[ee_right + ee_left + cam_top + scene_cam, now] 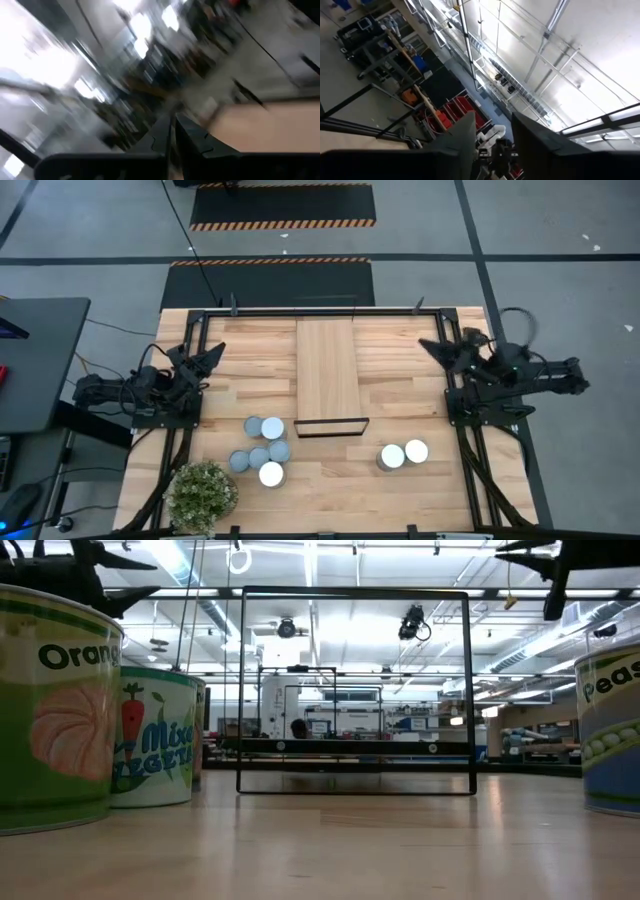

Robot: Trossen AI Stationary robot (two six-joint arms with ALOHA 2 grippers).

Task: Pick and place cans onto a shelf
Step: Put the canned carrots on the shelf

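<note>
Cans (262,452): six clustered lower left of centre on the bench (410,490), two more lower right — none on the shelf.
Shelf (327,370): centre of frame, black frame end nearest the cans.
Left jaws (214,352): parted, empty, parked at bench's left edge.
Right jaws (432,346): nearly closed, empty — moving, at right.
Low view: shows can labels; overhead shows only lids.
</note>
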